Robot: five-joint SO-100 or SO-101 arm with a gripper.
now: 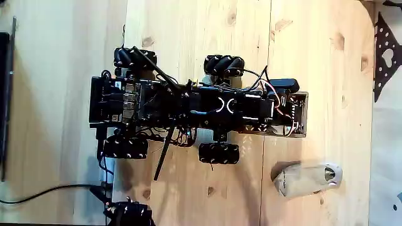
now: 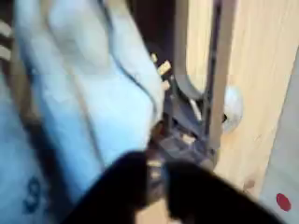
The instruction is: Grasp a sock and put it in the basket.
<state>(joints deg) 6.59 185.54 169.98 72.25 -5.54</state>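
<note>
In the wrist view a pale blue-white sock (image 2: 84, 84) is blurred and very close, covering the left half, and its fabric runs down to my dark gripper (image 2: 154, 182) at the bottom edge. The two fingers stand close together, and they do not pinch the fabric. The basket's dark wall (image 2: 220, 93) stands upright just right of the sock. In the fixed view the arm lies along the black wheeled robot (image 1: 163, 103), and the gripper (image 1: 290, 99) is over the basket (image 1: 303, 129) at the robot's right end. The arm hides the inside of the basket.
A longer flat beige sock (image 1: 304, 177) with a whitish tip lies on the wooden floor below the basket. A black perforated plate (image 1: 384, 56) sits at the right edge. A dark cable (image 1: 50, 191) trails to the lower left. A dark strip (image 1: 5, 94) lines the left edge.
</note>
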